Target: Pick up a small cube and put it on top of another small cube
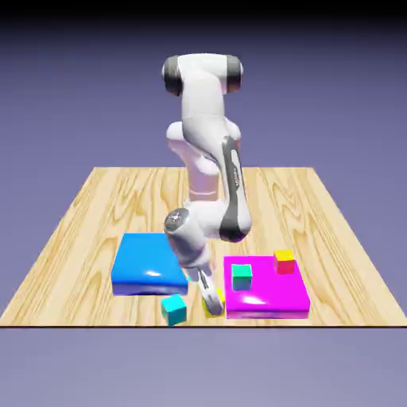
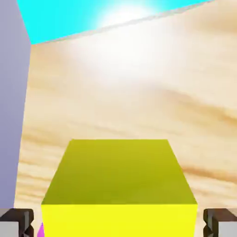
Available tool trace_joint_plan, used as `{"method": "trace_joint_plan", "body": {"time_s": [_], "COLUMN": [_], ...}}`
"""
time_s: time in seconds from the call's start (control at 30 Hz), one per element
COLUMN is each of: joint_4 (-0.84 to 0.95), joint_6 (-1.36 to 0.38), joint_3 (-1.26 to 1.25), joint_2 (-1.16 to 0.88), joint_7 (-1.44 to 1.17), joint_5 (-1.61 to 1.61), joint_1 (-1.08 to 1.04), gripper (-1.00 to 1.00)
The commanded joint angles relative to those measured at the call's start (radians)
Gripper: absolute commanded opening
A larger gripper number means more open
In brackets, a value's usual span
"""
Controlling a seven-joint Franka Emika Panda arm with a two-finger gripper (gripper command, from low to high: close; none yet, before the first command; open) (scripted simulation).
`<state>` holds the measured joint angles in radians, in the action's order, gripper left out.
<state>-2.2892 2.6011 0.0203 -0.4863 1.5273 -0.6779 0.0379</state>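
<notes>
The tool (image 2: 118, 222) brackets the yellow cube (image 2: 118, 185), fingers just outside its sides; whether they grip yet, I cannot tell. An uneven closure could nudge it against the magenta slab (image 1: 266, 298), spoiling the lift toward the red-sided cube (image 1: 284, 261).

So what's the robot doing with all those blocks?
The white robot arm has reached down to the table, and its tool sits around a small yellow cube beside the pink slab. The cube is between the fingertips, still down on the wood. The yellow-topped cube with red sides waits on the pink slab. A blue slab lies nearby.
</notes>
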Motion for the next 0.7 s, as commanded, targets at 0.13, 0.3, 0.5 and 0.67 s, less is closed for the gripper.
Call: {"method": "trace_joint_plan", "body": {"time_s": [0.13,0.3,0.5,0.67], "joint_4": [-0.015,-0.034,-0.036,-0.016], "joint_6": [-0.022,-0.050,-0.091,-0.157], "joint_3": [-0.124,-0.279,-0.404,-0.436], "joint_2": [0.046,0.104,0.151,0.178], "joint_7": [0.077,0.174,0.147,-0.071], "joint_5": [0.107,0.242,0.418,0.585], "joint_1": [-0.145,-0.326,-0.471,-0.457], "gripper": [-1.00,-1.00,-1.00,-1.00]}}
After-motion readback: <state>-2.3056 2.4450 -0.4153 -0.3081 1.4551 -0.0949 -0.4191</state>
